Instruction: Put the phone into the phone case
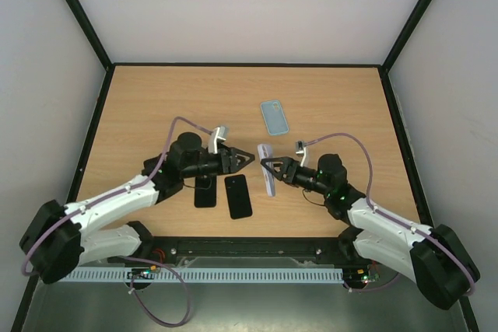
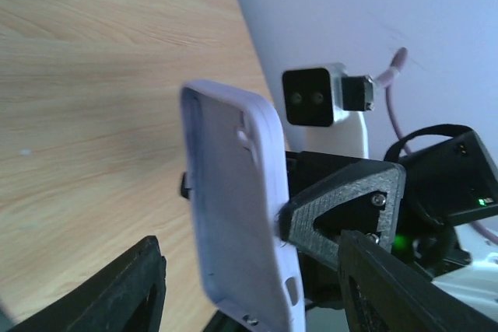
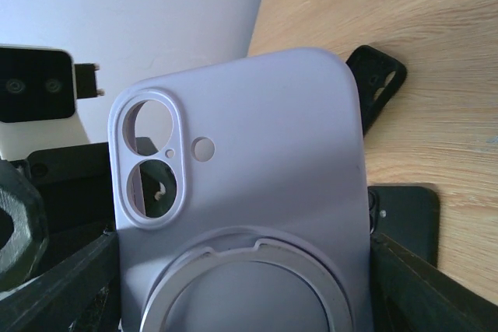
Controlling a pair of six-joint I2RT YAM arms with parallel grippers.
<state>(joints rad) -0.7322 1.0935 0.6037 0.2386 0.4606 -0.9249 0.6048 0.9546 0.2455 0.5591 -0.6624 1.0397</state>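
1. Wooden table (image 1: 156,114) inside a white-walled enclosure. A light-blue case (image 1: 274,117) lies toward the far side, well apart from both arms.
2. Right gripper (image 1: 275,169): jaws clamped across the lilac case (image 1: 268,170), holding it on edge above the table with its cavity facing the left arm.
3. Left gripper (image 1: 247,159): jaws apart, one on either side of the lilac case without visible contact. Nothing is held.
4. Phone (image 1: 239,196): flat on the table near the front edge, just beside a black case (image 1: 205,192), untouched.
5. Hazard: an off-centre left closure on the thin rim can twist the case out of the right clamp.
6. Hazard: releasing before the second grip is firm would likely drop the case onto the phone.
7. Hazard: squeezing the soft walls may bow the cavity.
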